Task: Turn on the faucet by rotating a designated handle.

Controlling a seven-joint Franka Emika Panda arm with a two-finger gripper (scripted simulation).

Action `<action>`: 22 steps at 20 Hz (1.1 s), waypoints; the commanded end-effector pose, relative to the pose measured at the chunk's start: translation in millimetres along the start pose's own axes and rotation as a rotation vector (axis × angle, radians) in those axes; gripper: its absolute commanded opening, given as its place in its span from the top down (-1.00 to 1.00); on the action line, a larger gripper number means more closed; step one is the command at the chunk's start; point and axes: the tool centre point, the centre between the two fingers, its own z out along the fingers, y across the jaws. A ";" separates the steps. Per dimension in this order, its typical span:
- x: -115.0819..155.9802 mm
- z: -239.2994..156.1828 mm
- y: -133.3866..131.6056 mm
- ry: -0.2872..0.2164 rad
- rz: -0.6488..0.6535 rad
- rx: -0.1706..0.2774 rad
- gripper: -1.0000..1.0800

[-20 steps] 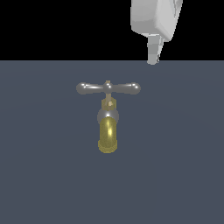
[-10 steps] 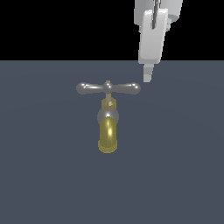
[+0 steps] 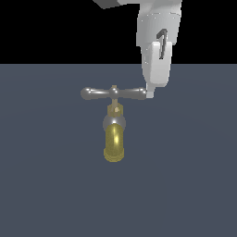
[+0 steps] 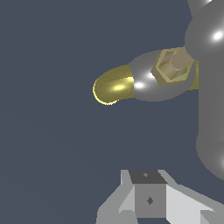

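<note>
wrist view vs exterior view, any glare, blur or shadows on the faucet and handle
Wrist view: sharp, no blur; bright white highlights on the grey handle and the faucet's collar, a softer sheen on its gold spout. Exterior view: blocky, low-resolution edges; a mild glint on the spout, bright glints on the handle. Neither view shows cast shadows on the flat grey surface. The gripper looks evenly lit.

Flat slate-grey surface fills lower part of exterior view, black backdrop above its far edge. Standing on it, near centre: the faucet, gold-yellow spout curving toward camera, grey collar and brass stem behind, w/ grey crossbar on top. Wrist view shows same grey plane under spout. Surface plain, no markings or seams.
</note>
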 end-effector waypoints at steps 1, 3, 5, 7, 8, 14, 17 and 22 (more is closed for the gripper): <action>2.1 6.3 4.7 0.001 -0.033 0.001 1.00; 3.6 10.2 7.4 0.001 -0.053 0.001 1.00; 4.9 13.3 9.6 0.001 -0.069 0.002 1.00; 5.9 15.7 11.2 0.002 -0.081 0.003 1.00; 6.3 16.5 11.8 0.002 -0.086 0.003 1.00; 6.8 18.1 12.9 0.002 -0.093 0.003 1.00; 6.9 18.0 15.6 0.002 -0.093 0.003 1.00; 6.3 18.3 29.9 0.002 -0.094 0.003 1.00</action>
